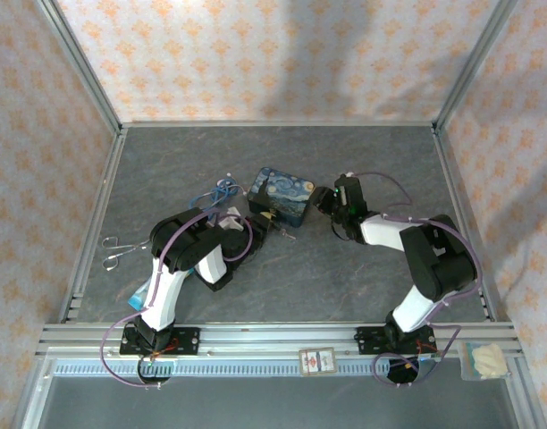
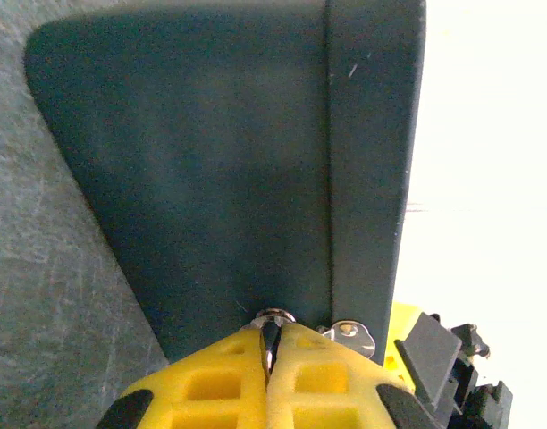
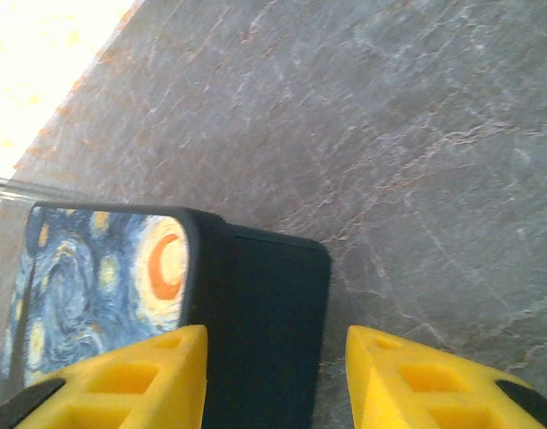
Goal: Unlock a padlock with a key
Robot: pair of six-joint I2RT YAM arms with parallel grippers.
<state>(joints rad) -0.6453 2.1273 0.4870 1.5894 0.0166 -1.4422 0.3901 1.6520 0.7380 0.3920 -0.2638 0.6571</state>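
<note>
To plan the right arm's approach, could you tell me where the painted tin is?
In the top view the painted tin sits mid-table, between the left gripper and the right gripper.

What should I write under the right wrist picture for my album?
Right gripper open, facing the starry-night tin on the grey table.

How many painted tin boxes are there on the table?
1. The painted tin lies near the middle of the table, between the ends of the left arm and the right arm. A second one could be hidden under an arm.
</note>
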